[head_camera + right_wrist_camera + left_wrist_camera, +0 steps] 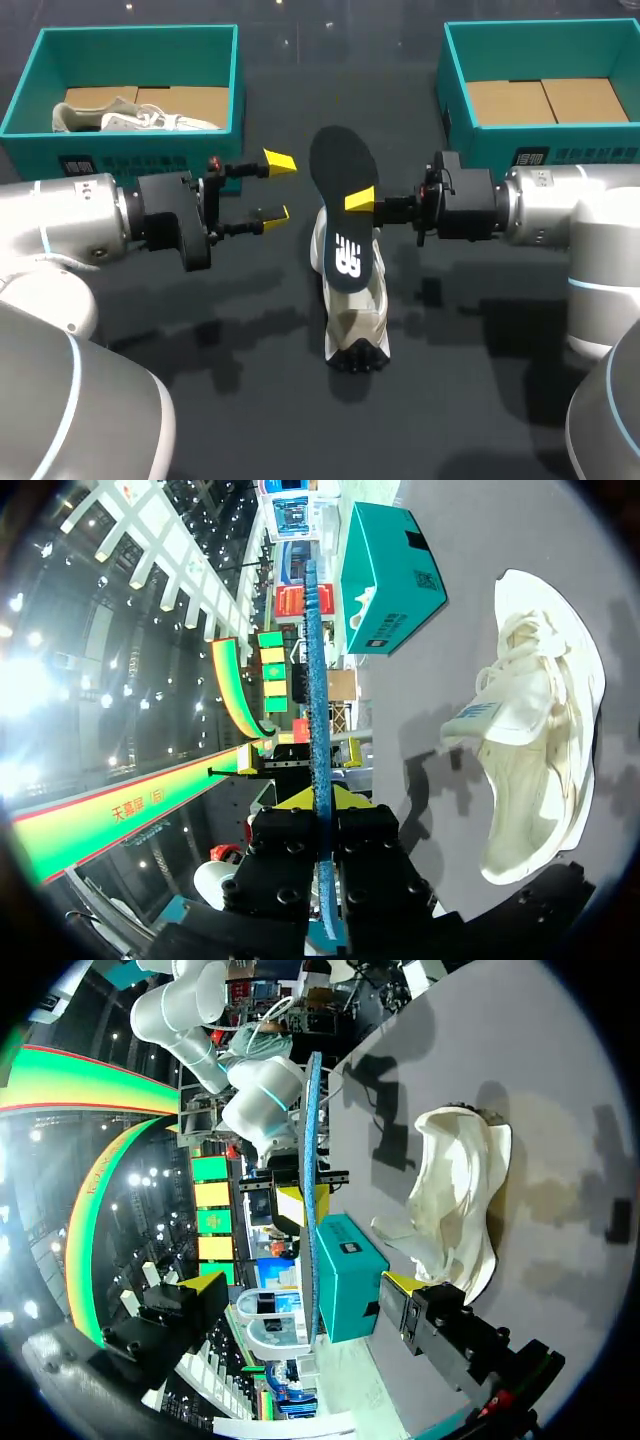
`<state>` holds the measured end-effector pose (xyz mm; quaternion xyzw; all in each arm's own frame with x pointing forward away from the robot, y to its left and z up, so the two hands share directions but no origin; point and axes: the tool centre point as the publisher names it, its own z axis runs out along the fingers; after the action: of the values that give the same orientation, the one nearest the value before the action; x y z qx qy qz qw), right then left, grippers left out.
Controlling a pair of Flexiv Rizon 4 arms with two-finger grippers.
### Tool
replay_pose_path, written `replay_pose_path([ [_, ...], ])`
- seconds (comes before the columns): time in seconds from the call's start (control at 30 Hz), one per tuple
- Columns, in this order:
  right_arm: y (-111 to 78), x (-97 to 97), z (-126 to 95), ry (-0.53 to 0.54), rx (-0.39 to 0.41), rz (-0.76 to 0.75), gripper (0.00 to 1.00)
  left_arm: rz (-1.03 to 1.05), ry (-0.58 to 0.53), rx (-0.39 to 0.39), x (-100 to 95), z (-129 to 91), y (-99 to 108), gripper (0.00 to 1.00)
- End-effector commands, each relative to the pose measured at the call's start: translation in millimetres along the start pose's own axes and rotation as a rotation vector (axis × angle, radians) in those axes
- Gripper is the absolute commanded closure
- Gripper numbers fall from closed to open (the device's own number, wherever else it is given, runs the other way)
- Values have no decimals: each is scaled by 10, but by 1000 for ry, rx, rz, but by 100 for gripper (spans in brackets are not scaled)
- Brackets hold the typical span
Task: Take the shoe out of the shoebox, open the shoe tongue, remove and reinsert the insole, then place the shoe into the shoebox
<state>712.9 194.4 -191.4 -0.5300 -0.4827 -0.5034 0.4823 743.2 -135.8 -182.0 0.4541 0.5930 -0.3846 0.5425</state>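
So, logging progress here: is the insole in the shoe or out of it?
Out: the right jaws grip the dark insole in the air; the white shoe lies below, apart from it.

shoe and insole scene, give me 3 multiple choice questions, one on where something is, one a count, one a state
1. The cream shoe near the middle is:
A) inside a shoebox
B) on the table
C) lifted in a hand

2. Teal shoeboxes in view:
A) one
B) two
C) three

3. The dark insole is:
A) inside the shoe
B) lying flat on the table
C) gripped by the right hand

Answers:
1 B, it rests on the dark tabletop outside both boxes.
2 B, there is the left shoebox and the right shoebox.
3 C, the right wrist view shows that hand closed on its edge.
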Motion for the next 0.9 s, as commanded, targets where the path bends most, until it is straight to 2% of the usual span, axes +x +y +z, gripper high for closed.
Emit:
replay_pose_path([
  [0.03, -9, 2, 7, -4, 0, 1, 100, -6, -87, 2, 29, 165, 63, 0],
  [0.57, -9, 2, 7, -4, 0, 1, 100, -38, 24, 61, -16, 443, 85, 0],
  [0.77, -18, -5, -4, -10, 9, -11, 100, -56, 50, 87, 7, 514, 62, 14],
  [0.9, -27, -26, -7, -44, 16, -10, 100, -64, 66, 109, 36, 550, 13, 14],
])
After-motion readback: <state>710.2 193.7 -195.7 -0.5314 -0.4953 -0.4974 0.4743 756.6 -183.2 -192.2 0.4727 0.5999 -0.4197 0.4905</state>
